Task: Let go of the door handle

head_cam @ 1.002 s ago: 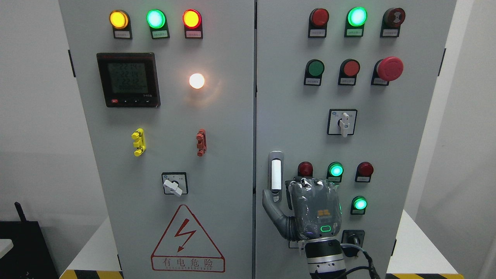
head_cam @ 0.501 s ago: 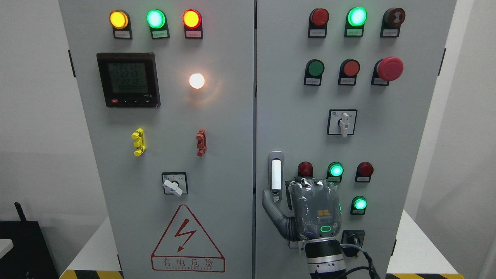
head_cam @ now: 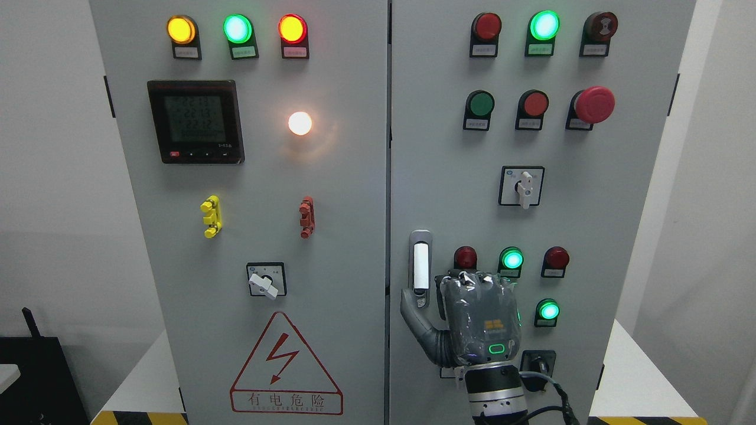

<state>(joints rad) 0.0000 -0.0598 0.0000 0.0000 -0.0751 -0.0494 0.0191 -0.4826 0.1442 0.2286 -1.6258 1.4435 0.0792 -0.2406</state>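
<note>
The door handle (head_cam: 420,262), a grey upright plate with a white lever, sits at the left edge of the cabinet's right door (head_cam: 449,177). My right hand (head_cam: 440,290) rises from the bottom edge, its grey back facing me, just right of and below the handle. Its thumb (head_cam: 413,313) is spread to the left and its tip lies against the handle's lower end. The other fingers (head_cam: 472,282) point at the panel to the right of the handle and wrap nothing. The lever stands free. My left arm does not show.
Lit and unlit pilot lamps (head_cam: 511,259) and a rotary switch (head_cam: 522,186) surround the hand on the right door. A red mushroom button (head_cam: 593,104) sticks out higher up. The left door (head_cam: 266,366) carries a meter, a switch and a warning triangle.
</note>
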